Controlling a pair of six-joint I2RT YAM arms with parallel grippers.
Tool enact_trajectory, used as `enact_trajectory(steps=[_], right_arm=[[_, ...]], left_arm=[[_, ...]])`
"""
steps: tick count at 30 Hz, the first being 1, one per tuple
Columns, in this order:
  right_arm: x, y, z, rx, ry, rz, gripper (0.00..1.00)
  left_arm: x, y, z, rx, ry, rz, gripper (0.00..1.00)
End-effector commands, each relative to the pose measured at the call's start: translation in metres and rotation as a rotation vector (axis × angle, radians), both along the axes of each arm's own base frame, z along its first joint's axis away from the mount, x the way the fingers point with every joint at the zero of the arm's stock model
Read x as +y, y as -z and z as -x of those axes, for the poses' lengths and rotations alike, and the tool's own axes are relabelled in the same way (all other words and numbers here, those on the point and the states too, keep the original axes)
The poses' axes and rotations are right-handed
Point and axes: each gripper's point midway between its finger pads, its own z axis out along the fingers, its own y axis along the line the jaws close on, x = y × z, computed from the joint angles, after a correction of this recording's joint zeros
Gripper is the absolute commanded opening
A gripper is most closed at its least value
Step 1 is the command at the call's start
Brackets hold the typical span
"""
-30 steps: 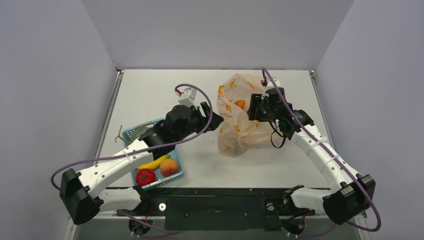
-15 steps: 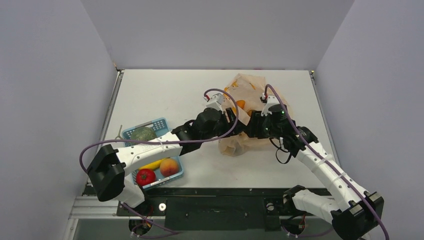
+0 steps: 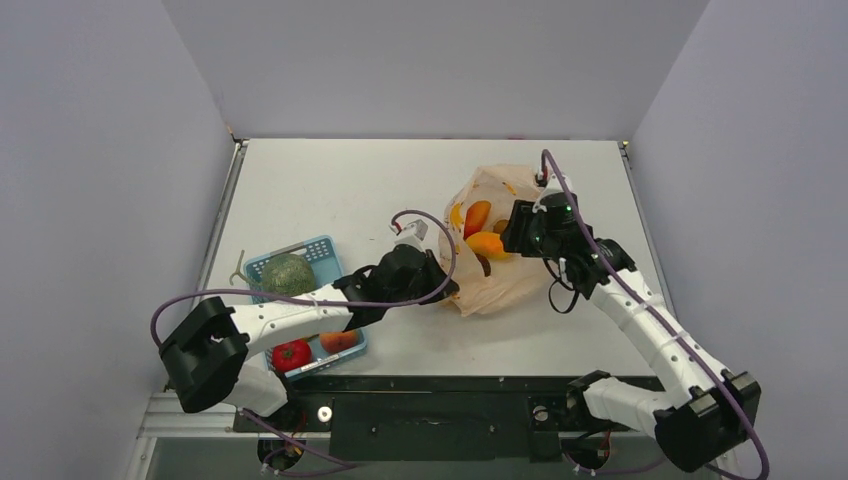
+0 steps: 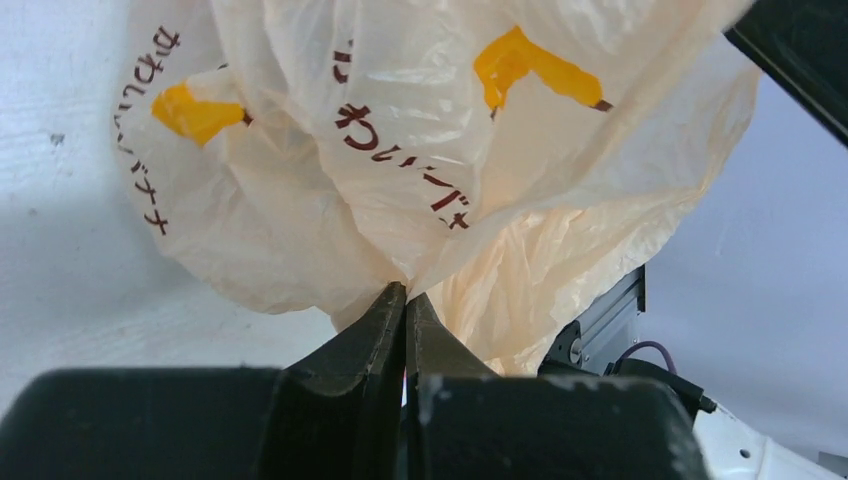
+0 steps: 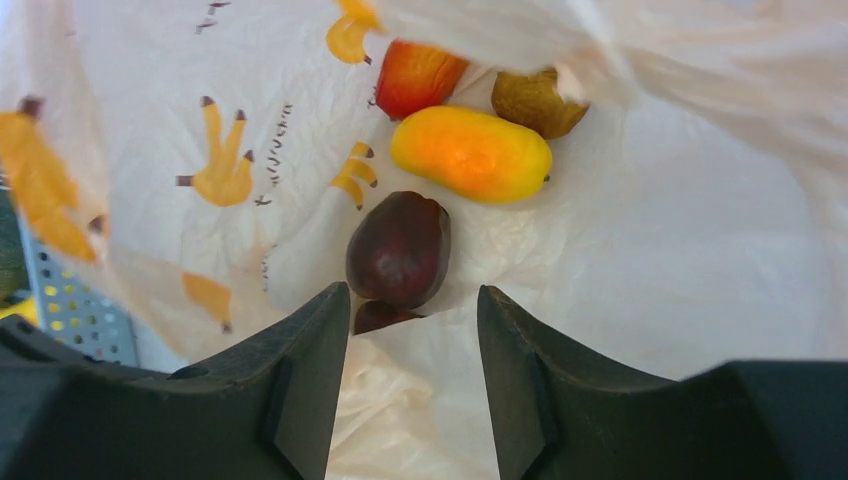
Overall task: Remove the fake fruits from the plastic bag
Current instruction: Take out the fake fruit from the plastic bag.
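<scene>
A fold of the plastic bag [image 4: 300, 200] is pinched between the pressed-together jaws of the left gripper [image 4: 405, 298], bottom centre of the left wrist view, apparently so the bag is anchored and its mouth pulled open. The right gripper [image 5: 412, 300] is poised at that opening, jaws spread and empty, lined up on the dark purple fruit [image 5: 399, 248] mid-frame. Above it, inside the bag, the mango [image 5: 470, 153], the red-orange pointed fruit [image 5: 418, 75] and the small brown fruit [image 5: 537, 100] are seen, none taken out yet
</scene>
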Motion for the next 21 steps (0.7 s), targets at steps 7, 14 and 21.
enact_trajectory(steps=[7,14,21], right_arm=[[0.03,0.049,-0.039,0.007,-0.039,0.074,0.51],[0.028,0.078,-0.034,0.053,0.001,0.133,0.57],[0.011,0.097,-0.058,0.033,0.137,0.054,0.68]], left_arm=[[-0.001,0.015,0.017,0.047,0.013,0.078,0.0],[-0.008,0.037,0.029,0.096,0.032,0.084,0.0],[-0.013,0.047,0.036,0.117,0.047,0.083,0.0]])
